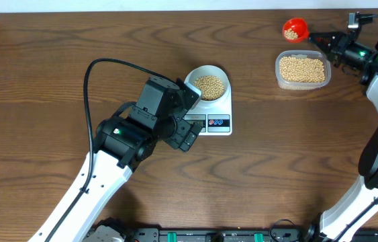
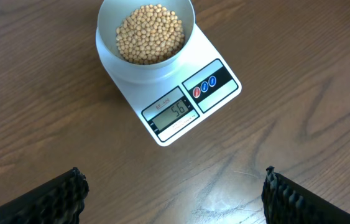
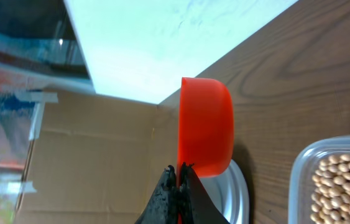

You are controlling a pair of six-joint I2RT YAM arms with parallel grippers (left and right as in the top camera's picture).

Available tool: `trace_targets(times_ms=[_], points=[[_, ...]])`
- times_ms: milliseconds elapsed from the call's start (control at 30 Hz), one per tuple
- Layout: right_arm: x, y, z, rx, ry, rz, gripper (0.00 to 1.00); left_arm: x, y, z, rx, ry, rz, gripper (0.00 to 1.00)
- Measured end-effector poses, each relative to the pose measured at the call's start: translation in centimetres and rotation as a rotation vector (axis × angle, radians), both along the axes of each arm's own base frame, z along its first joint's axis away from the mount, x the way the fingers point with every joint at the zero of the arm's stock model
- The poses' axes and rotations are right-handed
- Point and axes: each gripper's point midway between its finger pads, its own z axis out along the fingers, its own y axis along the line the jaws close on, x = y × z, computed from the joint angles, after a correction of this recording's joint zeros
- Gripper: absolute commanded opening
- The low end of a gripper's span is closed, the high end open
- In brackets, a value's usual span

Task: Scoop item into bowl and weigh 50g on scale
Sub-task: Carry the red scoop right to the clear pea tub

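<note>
Progress looks well advanced: a heap of soybeans (image 2: 150, 34) sits in the pale bowl (image 2: 109, 59), and the bowl stands on the white kitchen scale (image 2: 131, 93), at the end away from its LCD display (image 2: 176, 111). The display appears to read 56. If so, the load is over the 50 g target, and what is left, as I judge it, is taking a few beans back out.

The left end effector (image 2: 175, 199) hangs over the table (image 2: 38, 124) near the scale's display end, released, jaws spread wide with nothing between them. The right end effector (image 3: 178, 186) is well apart at the table's far corner, clenched on the handle of a red scoop (image 3: 207, 130). The scoop is held beside the clear tub (image 3: 297, 186) of remaining beans, and it holds a small heap of them.

Small print above the display seems to say SF-400; the line below it is too fine to read. Red and blue buttons (image 2: 204, 87) carry marks I cannot make out.
</note>
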Motion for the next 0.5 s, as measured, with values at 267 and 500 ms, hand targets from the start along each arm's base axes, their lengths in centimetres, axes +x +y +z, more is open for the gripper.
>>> trace_targets(times_ms=[267, 500], points=[[0.2, -0.7, 2.0, -0.034, -0.010, -0.075, 0.01, 0.0, 0.0, 0.0, 0.000, 0.000, 0.000, 0.92], [-0.7, -0.9, 4.1, -0.055, 0.015, -0.128, 0.01, 0.0, 0.0, 0.0, 0.000, 0.000, 0.000, 0.92]])
